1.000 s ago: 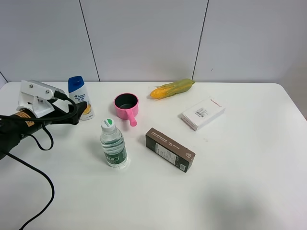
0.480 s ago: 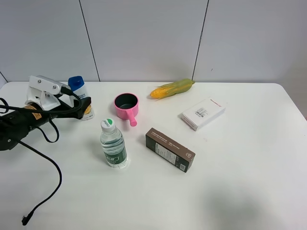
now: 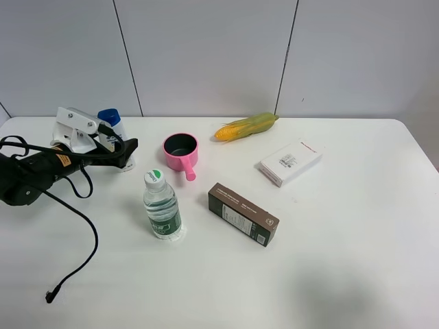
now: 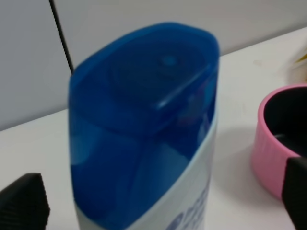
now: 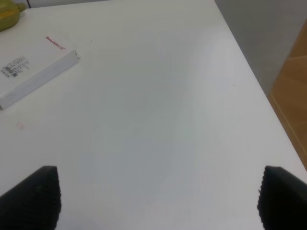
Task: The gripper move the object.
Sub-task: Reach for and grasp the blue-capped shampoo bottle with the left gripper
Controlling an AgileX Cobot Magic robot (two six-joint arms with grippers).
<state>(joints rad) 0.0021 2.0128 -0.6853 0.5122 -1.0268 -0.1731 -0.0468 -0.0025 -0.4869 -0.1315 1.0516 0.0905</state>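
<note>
The small white shampoo bottle with a blue cap [image 3: 112, 122] stands upright at the table's back left. My left gripper [image 3: 122, 153], black with a white bracket, reaches in from the left and is open, with a finger on each side of the bottle's lower body. In the left wrist view the bottle [image 4: 144, 143] fills the middle between the two fingertips [image 4: 24, 203], with gaps on both sides. My right gripper [image 5: 156, 199] is open and empty over bare table; it does not show in the exterior view.
A pink cup [image 3: 180, 148] stands just right of the shampoo bottle. A clear water bottle [image 3: 162, 207] stands in front of it. A brown box [image 3: 243, 214], a white box [image 3: 290, 162] and a corn cob [image 3: 247, 126] lie to the right. A black cable [image 3: 75, 260] trails at the front left.
My left gripper has moved toward the back and right, up to the shampoo bottle, and now straddles it. The bottle has not moved.
</note>
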